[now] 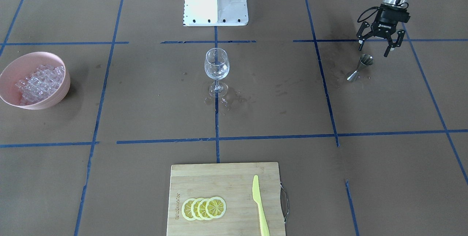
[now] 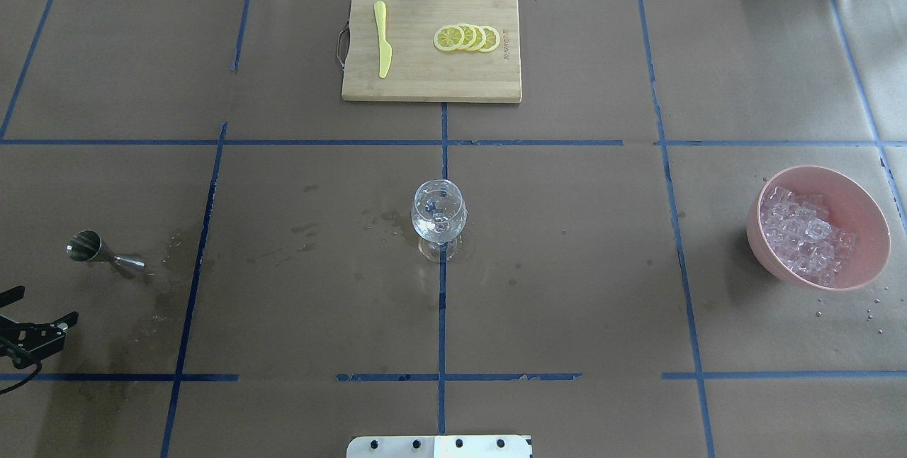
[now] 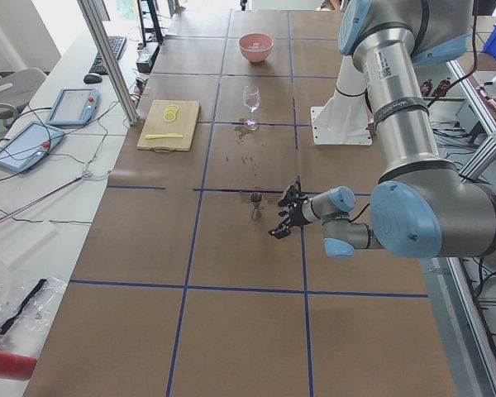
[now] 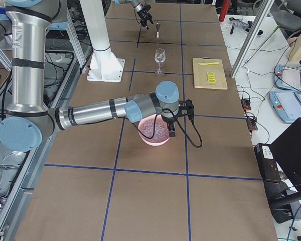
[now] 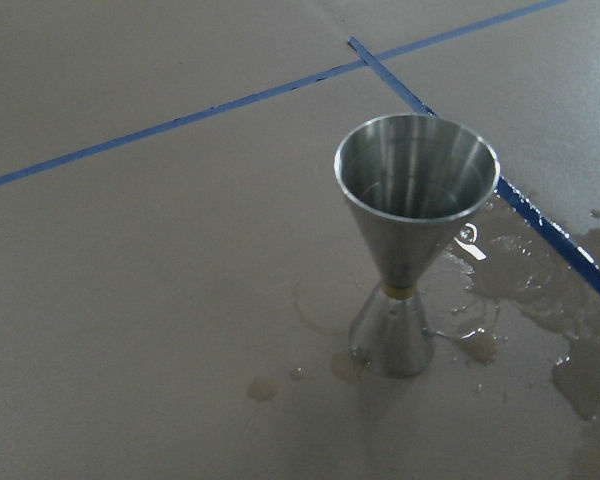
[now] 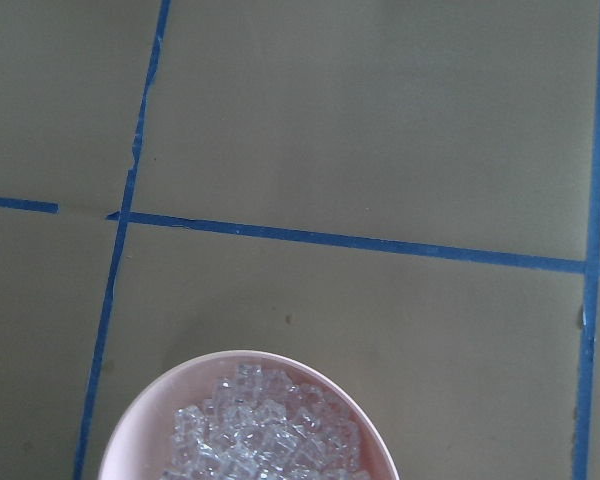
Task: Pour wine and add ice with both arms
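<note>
A steel jigger (image 1: 360,68) stands upright on a wet patch of the brown table; it looks empty in the left wrist view (image 5: 412,240). My left gripper (image 1: 378,48) is open and empty, just behind the jigger and above the table, not touching it. A clear wine glass (image 2: 439,213) stands upright at the centre line. The ice (image 2: 804,235) is heaped in a pink bowl (image 2: 854,192). My right gripper (image 4: 179,119) shows only in the exterior right view, over the bowl; it is open. The right wrist view looks down on the ice (image 6: 265,430).
A wooden cutting board (image 2: 425,79) at the far side holds several lemon slices (image 2: 468,37) and a yellow knife (image 2: 382,40). Spilled liquid lies around the glass foot (image 1: 226,99) and by the jigger. The white pedestal (image 1: 215,2) stands at the robot's side.
</note>
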Available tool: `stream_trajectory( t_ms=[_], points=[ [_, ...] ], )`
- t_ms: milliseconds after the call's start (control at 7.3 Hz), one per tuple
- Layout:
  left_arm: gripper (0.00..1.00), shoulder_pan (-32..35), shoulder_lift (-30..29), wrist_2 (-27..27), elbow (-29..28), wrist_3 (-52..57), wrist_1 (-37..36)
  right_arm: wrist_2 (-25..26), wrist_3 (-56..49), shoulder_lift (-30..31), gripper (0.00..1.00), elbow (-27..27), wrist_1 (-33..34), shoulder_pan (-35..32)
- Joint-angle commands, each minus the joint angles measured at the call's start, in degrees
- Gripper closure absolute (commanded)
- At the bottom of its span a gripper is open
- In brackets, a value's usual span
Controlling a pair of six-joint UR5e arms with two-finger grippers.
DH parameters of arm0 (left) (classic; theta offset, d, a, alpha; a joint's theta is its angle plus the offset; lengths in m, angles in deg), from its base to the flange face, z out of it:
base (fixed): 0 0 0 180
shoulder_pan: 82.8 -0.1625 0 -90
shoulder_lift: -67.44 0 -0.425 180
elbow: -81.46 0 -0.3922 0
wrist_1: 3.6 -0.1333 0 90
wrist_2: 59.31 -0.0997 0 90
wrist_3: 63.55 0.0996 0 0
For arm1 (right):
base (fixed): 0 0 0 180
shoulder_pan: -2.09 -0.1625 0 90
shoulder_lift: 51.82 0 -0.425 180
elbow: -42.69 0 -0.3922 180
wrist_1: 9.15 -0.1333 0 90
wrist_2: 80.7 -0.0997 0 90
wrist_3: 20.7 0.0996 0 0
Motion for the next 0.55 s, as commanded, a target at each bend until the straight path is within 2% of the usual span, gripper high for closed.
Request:
stream_trajectory(
  t_ms=[0, 137, 274, 411],
  points=[
    [0.01, 9.9, 0.56, 14.3, -1.42, 7.78, 0.09, 1.36, 11.44, 2.89, 0.0, 0.08, -8.41, 5.32],
    [0.01, 16.75, -0.23, 24.04, -2.48, 11.49, 0.44, 4.16, 11.56, 4.22, 0.0, 0.08, -8.44, 8.05],
    [0.01, 28.04, -2.76, 38.49, -3.36, 15.96, -0.16, 7.84, 12.43, 4.58, 0.0, 0.08, -8.44, 11.47],
    [0.01, 40.68, -5.74, 50.99, -7.37, 21.57, -0.6, 8.4, 17.22, 4.58, 0.0, -0.01, -8.52, 13.85]
  ],
)
